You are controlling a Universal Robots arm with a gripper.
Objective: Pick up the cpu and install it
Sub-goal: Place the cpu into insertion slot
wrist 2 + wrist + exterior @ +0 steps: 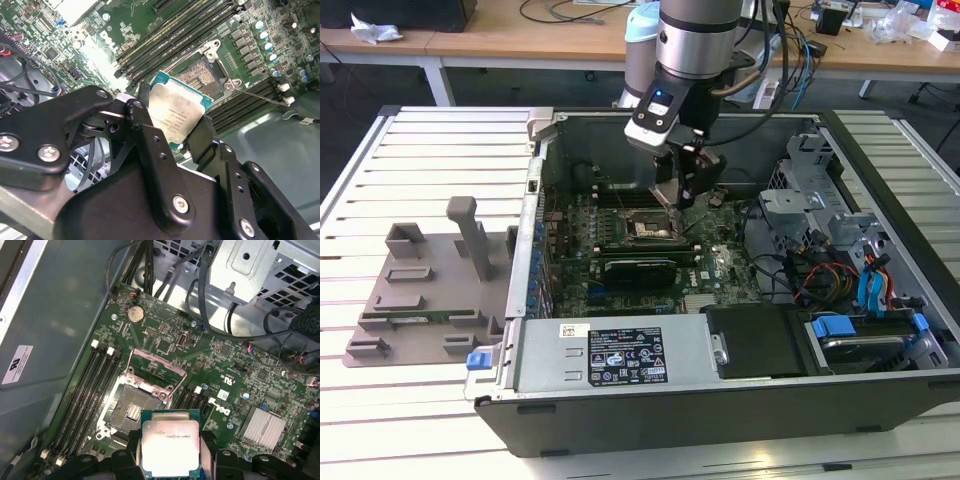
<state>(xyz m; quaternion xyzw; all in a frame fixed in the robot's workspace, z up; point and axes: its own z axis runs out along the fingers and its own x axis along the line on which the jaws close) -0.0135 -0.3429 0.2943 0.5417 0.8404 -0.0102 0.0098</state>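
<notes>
Tray: a grey plastic tray [420, 300] lies on the slatted tabletop [380, 180] at the exterior view's left, beside the open computer case [620, 355].
Gripper: the gripper [175, 117] is inside the case, pinching the cpu [171, 450] by two opposite edges.
Cpu: held above the motherboard [235, 385], near the socket [134, 410], not seated.
Socket: bare, with its metal frame [152, 367] swung open.

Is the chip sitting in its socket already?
No, in the second wrist view the fingers hold the cpu clear of the open, empty socket.
</notes>
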